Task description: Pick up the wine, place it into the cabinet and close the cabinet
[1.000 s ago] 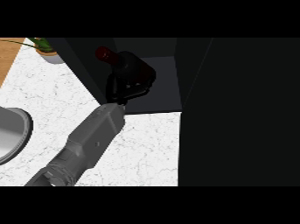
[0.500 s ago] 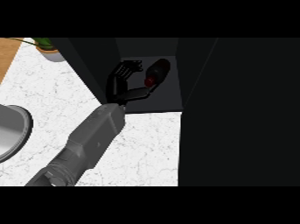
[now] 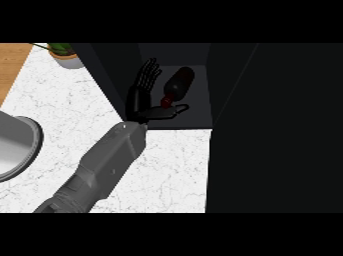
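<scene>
1. Since half a second ago the left hand (image 3: 140, 98) has let go of the wine bottle (image 3: 180, 82). Its fingers (image 3: 149, 74), curled at the bottle then, now stand straight and a little spread, pointing into the cabinet (image 3: 197, 118).
2. The thumb (image 3: 169, 111) sticks out sideways under the bottle's red neck (whether it touches the neck cannot be told).
3. The bottle is inside the cabinet, on its dark floor just right of the fingers, further right than when the hand held it. Its dark body points deeper in and its red neck points toward the counter (image 3: 175, 171).
4. The grey forearm (image 3: 101, 164) crosses the white marbled counter from the lower left up to the cabinet's front edge.
5. A wide dark panel (image 3: 281, 130) fills the view to the right of the opening.
6. A grey round vessel (image 3: 8, 149) sits at the left edge, and a potted plant (image 3: 63, 51) stands at the top left.
</scene>
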Robot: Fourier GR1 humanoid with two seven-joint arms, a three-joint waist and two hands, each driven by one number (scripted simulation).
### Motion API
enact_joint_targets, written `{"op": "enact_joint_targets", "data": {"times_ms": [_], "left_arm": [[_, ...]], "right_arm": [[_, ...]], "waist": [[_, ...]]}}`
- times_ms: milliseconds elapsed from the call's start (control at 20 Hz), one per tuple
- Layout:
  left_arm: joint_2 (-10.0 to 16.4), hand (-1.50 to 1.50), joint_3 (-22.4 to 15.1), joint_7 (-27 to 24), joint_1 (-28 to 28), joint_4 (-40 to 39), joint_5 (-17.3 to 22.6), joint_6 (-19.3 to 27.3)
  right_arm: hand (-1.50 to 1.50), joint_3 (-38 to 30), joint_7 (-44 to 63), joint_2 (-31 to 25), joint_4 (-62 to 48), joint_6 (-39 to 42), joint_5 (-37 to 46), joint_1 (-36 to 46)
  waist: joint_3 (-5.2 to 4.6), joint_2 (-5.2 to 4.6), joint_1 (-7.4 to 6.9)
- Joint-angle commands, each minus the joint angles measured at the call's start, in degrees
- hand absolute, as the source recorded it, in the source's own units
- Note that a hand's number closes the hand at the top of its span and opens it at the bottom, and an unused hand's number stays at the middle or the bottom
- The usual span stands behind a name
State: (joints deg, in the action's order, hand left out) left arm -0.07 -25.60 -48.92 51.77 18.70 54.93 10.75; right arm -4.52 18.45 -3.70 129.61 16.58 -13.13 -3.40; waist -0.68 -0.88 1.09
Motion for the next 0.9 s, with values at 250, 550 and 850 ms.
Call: {"op": "enact_joint_targets", "data": {"times_ms": [250,550,850], "left_arm": [[6.65,-1.50,-5.68,5.81,-11.32,20.62,-4.52,4.54],[9.85,-1.50,-13.38,12.95,-22.23,45.58,-8.12,10.27],[18.12,-1.50,-15.63,20.25,-33.12,69.55,-11.34,19.27]], "right_arm": [[-1.50,1.00,-0.66,1.15,0.90,-0.55,2.32,-2.27],[-1.50,2.92,2.73,1.62,3.07,-2.71,3.47,0.29],[-1.50,1.19,4.64,-0.29,4.49,-1.40,-0.49,0.72]], "waist": [[0.77,1.91,-3.44],[0.74,1.79,-3.59],[0.73,1.35,-2.20]]}}
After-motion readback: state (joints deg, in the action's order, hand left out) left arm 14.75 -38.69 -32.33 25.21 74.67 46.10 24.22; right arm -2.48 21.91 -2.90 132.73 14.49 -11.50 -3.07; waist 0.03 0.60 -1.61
